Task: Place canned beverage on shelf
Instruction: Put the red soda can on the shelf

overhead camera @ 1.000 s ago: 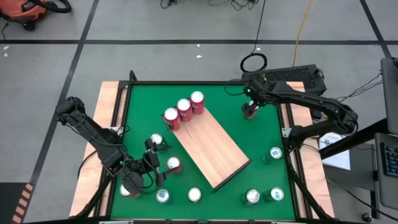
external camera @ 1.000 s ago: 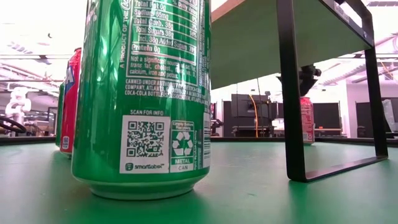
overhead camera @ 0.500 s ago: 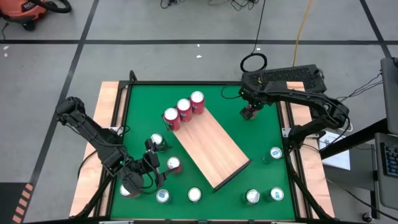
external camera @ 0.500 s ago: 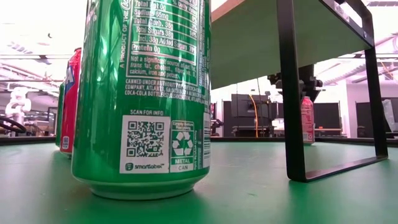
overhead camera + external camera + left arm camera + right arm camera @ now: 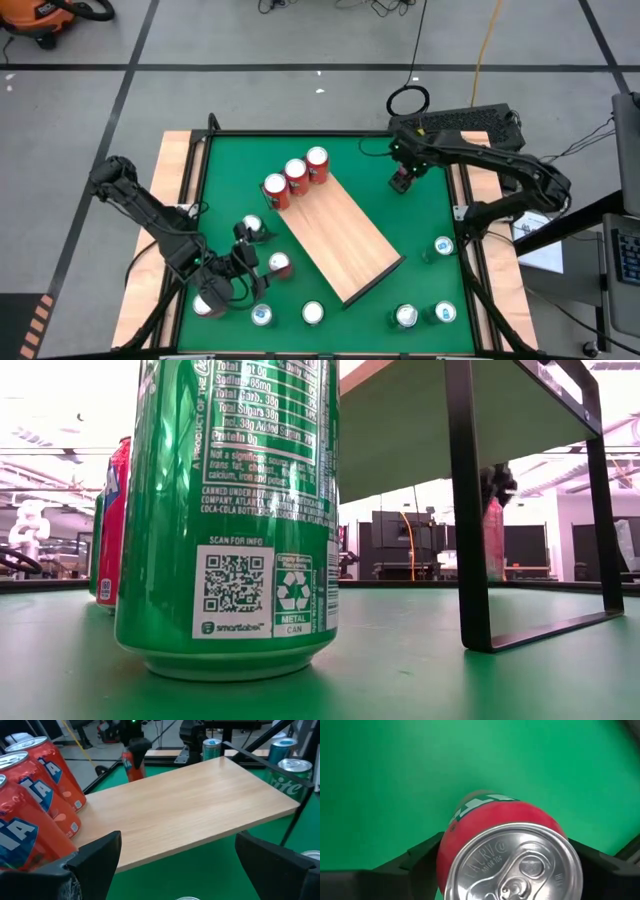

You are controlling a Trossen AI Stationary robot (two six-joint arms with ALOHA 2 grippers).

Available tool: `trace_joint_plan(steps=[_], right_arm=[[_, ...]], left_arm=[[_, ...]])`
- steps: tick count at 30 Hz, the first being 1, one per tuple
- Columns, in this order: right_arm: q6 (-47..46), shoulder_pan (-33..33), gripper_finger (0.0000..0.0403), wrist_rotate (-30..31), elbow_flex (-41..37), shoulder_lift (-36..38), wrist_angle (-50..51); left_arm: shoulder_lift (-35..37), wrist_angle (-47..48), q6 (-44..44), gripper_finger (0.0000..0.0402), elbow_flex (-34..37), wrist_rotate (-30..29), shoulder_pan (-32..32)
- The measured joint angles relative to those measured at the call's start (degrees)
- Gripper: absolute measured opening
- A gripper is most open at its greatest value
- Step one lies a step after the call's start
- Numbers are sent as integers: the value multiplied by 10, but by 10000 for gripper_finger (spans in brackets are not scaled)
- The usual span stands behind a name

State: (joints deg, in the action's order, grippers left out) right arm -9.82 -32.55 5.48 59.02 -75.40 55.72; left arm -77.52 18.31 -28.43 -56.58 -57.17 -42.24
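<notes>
Movement on the right side: the right gripper (image 5: pixel 402 180) sits near the far right corner of the worktop with a red can (image 5: pixel 507 855) between its fingers; half a second ago the same gripper was a touch further toward the left edge, and a second ago about where it is now, so the arm has been shuffling around that corner rather than travelling; the right wrist view shows both dark fingers hugging the can's sides with green baize around it, so my read is the can is clamped, though actual contact at the pads is not visible; that means the carry to the shelf (image 5: pixel 340 240) looks ready to start, but has not yet; the shelf lies diagonally across the middle of the worktop, three red cans (image 5: pixel 296 177) already lined up at its far end, the rest of the board bare.

Left gripper (image 5: pixel 243 262) has held its spot by the near left corner throughout, fingers spread wide and holding nothing, facing the shelf's long edge.

Hidden bits: the low view is largely blocked by a big green can (image 5: pixel 235 510) and the shelf's dark leg cuts across the clamped can; several loose cans along the near edge show only their lids from above.
</notes>
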Motion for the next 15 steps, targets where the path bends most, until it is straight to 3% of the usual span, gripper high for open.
trace_joint_plan(steps=[6,15], right_arm=[[50,26,304,4,44,68,9],[63,124,304,3,149,138,26]], left_arm=[[0,-37,8,384,0,-27,35],[0,-82,33,384,0,-9,102]])
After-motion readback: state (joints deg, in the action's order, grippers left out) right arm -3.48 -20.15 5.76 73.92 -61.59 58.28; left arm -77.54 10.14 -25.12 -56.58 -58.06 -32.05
